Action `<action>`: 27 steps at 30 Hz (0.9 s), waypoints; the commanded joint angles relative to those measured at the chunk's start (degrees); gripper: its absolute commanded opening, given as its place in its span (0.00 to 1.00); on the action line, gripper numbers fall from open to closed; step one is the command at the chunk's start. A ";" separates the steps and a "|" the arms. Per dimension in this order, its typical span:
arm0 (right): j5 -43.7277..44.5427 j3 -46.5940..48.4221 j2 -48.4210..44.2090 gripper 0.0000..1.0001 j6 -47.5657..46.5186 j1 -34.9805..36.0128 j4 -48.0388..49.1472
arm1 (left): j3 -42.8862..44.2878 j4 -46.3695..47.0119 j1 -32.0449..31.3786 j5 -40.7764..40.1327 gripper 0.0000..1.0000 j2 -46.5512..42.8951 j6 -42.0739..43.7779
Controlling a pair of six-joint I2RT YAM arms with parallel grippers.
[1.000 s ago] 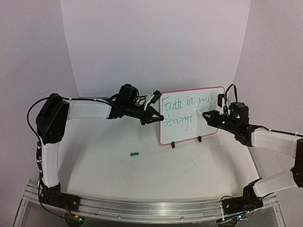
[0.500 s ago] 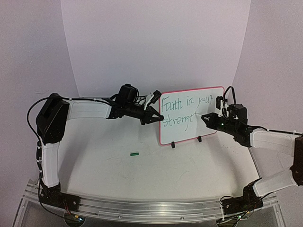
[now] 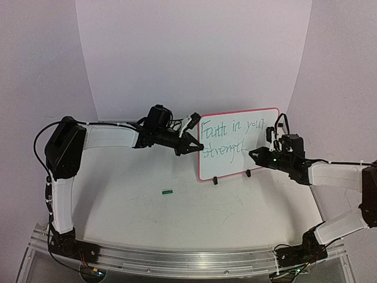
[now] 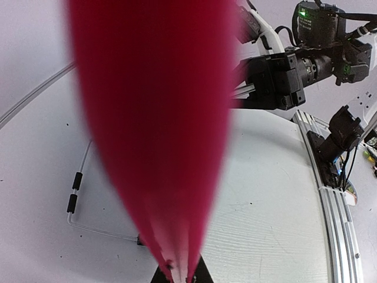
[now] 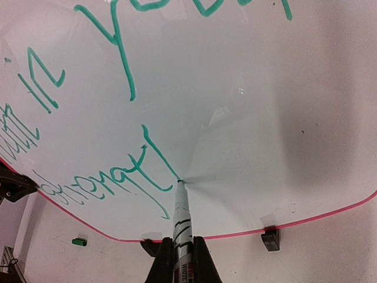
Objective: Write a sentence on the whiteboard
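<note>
Standing upright on two small black feet (image 3: 215, 181), the whiteboard (image 3: 227, 168) sits toward the far right of the white counter (image 3: 177, 230), with its face turned to the near side and its red rim showing all round.

The left gripper (image 3: 197, 145) reaches in from the left and is clamped on the board's left edge at about mid-height. In the left wrist view the red rim runs straight down between its fingers.

The right gripper (image 3: 252, 154) comes in from the right, closed tight on a marker (image 5: 181, 227). The marker points at the board, and its tip touches the white surface at the end of the lower line.

The green sentence (image 3: 227, 138) fills the board's left and upper parts in two lines, "Faith in your" over "strengt", with the tip resting on the last stroke.

To the right of the tip the board is blank out to its right edge. Its bottom rim lies well below the tip.

A wide stretch of bare counter lies between the board and the arm bases. On it, well to the near left of the board, lies a small green cap (image 3: 168, 191).
</note>
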 commanded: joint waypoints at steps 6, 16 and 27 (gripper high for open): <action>0.67 1.64 -2.09 0.00 0.99 -0.15 1.19 | -1.42 -15.03 -2.36 0.43 0.00 1.98 0.42; 2.80 2.13 -4.83 0.00 1.22 -0.11 1.12 | -1.42 -15.12 -2.45 0.42 0.00 1.89 0.43; 3.65 1.74 -2.80 0.00 0.94 -0.12 1.24 | -1.42 -15.12 -2.49 0.32 0.00 1.64 0.52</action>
